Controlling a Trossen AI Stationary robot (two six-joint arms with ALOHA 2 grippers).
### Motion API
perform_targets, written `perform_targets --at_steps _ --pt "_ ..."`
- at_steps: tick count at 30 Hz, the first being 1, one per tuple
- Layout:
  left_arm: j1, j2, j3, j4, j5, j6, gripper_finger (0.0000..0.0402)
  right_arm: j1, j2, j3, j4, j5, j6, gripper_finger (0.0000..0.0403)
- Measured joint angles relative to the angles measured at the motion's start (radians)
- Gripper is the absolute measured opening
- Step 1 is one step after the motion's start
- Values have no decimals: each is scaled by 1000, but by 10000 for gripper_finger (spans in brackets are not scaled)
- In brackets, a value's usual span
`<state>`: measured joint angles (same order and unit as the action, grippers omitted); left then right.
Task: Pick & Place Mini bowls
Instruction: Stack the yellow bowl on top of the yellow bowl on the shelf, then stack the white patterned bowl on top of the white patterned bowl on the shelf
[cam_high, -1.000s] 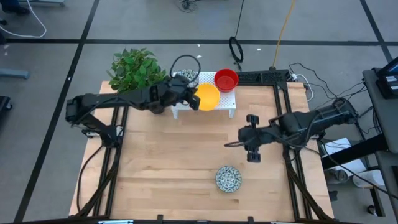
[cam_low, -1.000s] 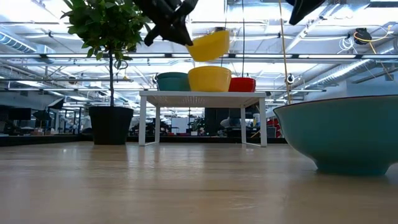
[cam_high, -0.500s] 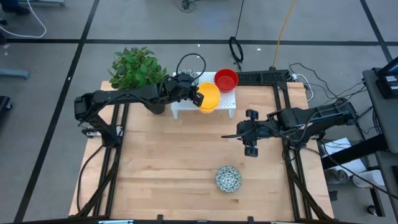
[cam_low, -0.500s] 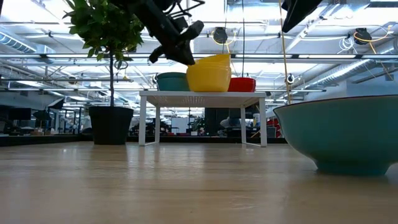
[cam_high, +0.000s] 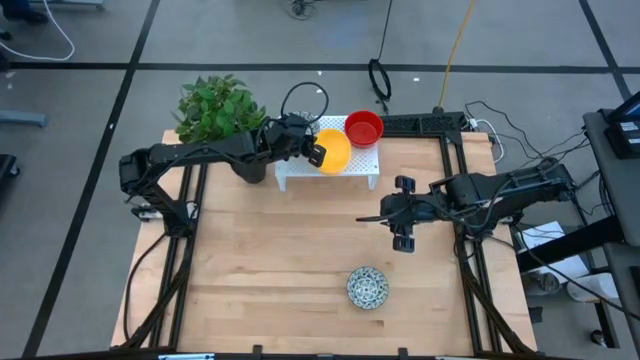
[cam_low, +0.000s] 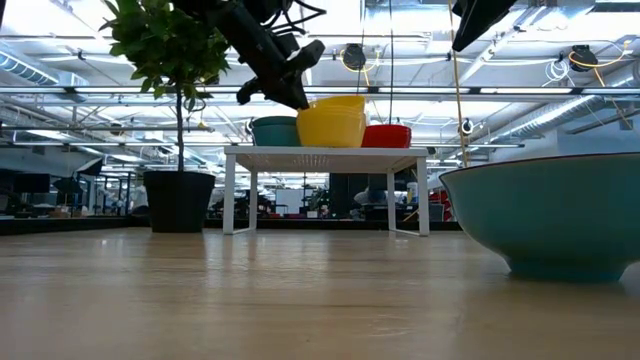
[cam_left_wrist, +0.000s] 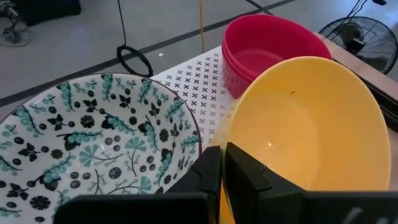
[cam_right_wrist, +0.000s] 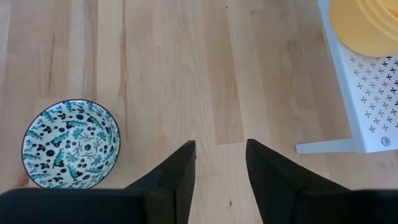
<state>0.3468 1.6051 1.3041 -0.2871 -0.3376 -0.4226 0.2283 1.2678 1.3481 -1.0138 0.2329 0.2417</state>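
Jaws clamped on yellow bowl (cam_high: 335, 152)

Both arms are dark, near-black, built of slim tubular links joined by chunkier rounded joint housings, and each rises from a black frame at its side of the table. A loop of thin black cable arcs over the left arm (cam_high: 190, 158) near its wrist. The right arm (cam_high: 500, 190) ends in a blocky cross-shaped head. The right gripper (cam_right_wrist: 217, 171) has two matte black, wedge-shaped fingers with flat inner faces.
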Motion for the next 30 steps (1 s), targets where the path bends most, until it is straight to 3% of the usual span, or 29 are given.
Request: perform_targets --at_steps 4,11,16,22,30 --pt "0 0 0 0 0 -16 36 0 0 0 0 0 0 132" --pt "0 -2 0 35 3 -30 118 0 0 0 0 0 0 132" --pt "0 -45 0 130 64 -25 163 0 0 0 -1 -1 0 132" --pt "-35 -113 1 228 214 -50 183 18 0 -18 -19 -109 -63 132" --pt "-186 -135 1 233 492 -126 182 156 1 -172 21 -213 -248 132"
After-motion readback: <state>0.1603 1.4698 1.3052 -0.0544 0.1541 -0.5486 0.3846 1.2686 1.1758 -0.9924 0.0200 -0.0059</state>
